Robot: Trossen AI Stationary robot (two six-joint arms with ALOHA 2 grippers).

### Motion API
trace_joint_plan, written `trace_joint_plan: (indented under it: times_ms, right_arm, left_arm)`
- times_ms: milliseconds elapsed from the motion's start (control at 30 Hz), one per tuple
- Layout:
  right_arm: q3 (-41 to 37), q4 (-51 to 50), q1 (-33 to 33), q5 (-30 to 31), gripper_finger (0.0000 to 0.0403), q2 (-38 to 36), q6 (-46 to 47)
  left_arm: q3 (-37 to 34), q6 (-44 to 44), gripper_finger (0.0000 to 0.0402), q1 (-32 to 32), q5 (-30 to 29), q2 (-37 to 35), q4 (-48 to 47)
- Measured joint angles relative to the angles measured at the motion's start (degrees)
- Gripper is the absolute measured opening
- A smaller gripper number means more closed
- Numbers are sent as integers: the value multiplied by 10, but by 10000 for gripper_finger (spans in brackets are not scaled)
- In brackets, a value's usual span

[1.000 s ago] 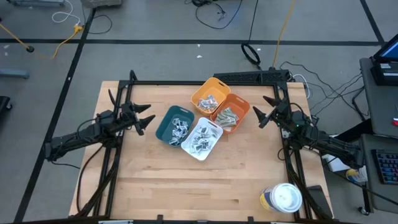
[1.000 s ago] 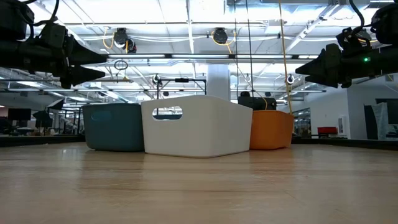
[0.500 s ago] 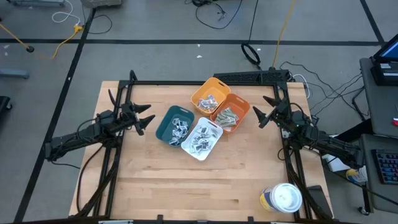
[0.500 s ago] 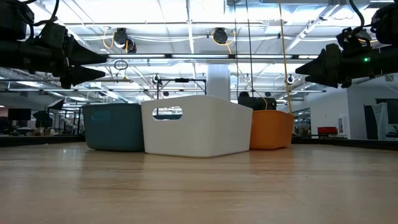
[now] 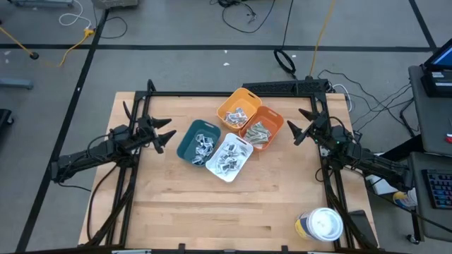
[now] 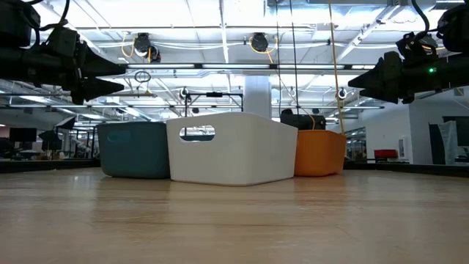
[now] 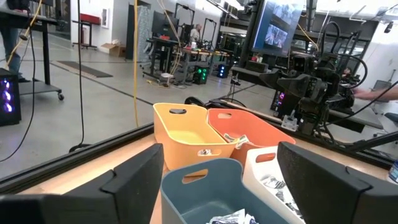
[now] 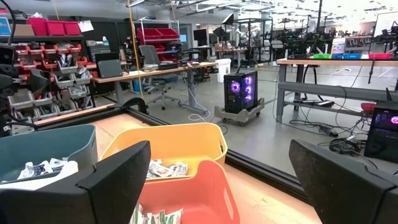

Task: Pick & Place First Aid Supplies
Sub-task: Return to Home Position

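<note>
The left gripper (image 5: 168,131) and right gripper (image 5: 292,134) hang with fingers spread wide at opposite sides of the table (image 5: 212,204), flanking four clustered bins (image 5: 182,144) where the first aid supplies (image 5: 227,159) lie, apparently sorted by kind.

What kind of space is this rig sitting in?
Looks like an open robotics lab or workshop: a lit desktop PC stands beside workbenches, red parts bins fill shelves, and loose cables trail over the concrete floor.
</note>
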Motion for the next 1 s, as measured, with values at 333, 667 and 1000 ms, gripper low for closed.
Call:
trace_joint_plan:
  times_ms: [333, 667, 1000]
  right_arm:
    - [0, 0, 0, 0, 377, 0, 0]
    - [0, 0, 0, 0, 377, 0, 0]
    - [0, 0, 0, 0, 377, 0, 0]
  left_arm:
    - [0, 0, 323, 0, 0, 0, 0]
    - [0, 0, 330, 0, 0, 0, 0]
    - [0, 0, 315, 0, 0, 0, 0]
